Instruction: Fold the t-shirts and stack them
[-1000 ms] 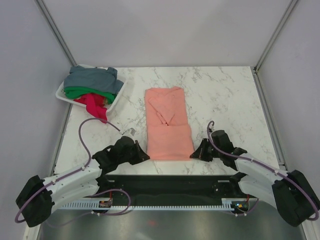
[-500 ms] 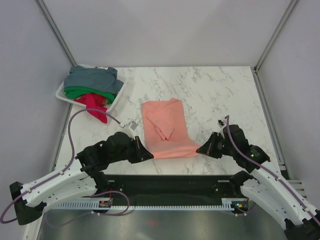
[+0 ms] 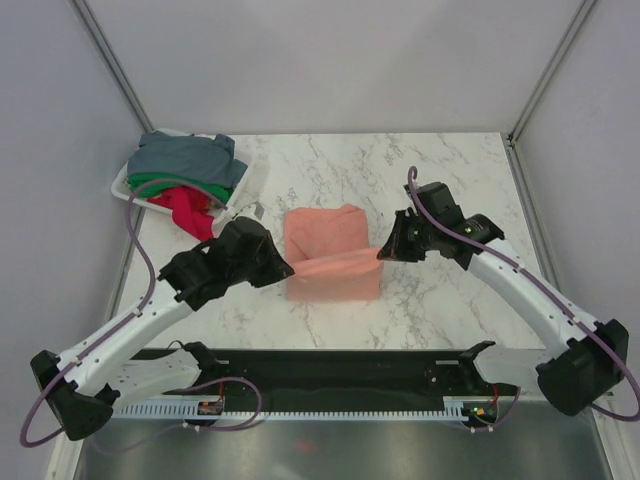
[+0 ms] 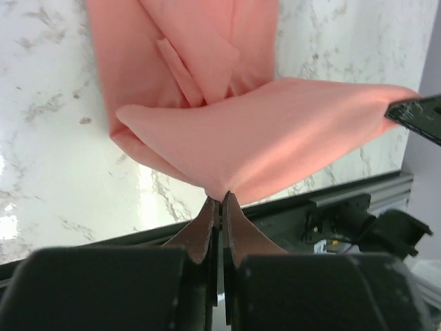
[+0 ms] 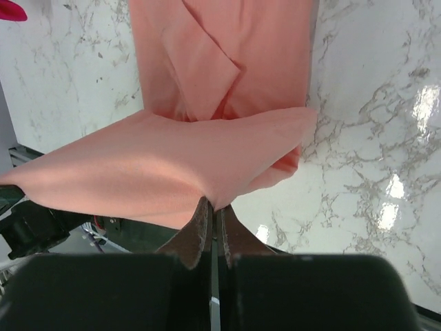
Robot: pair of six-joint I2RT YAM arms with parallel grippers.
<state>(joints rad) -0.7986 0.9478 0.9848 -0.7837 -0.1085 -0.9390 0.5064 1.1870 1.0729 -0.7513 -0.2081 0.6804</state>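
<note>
left pincer (image 3: 286,270): clamped on near hem of salmon-pink t-shirt (image 3: 328,232) | right pincer (image 3: 383,253): clamped on same hem | hem raised off worktop (image 3: 440,170)

A salmon-pink t-shirt (image 3: 330,255) on white, grey-veined marble table (image 3: 450,180).
White basket (image 3: 238,197) with grey-blue shirt (image 3: 185,155), green shirt (image 3: 158,183), red shirt (image 3: 185,207); arms (image 3: 140,325) black and white.

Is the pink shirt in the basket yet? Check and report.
No, the pink shirt lies mostly on the table, well apart from the basket.
</note>
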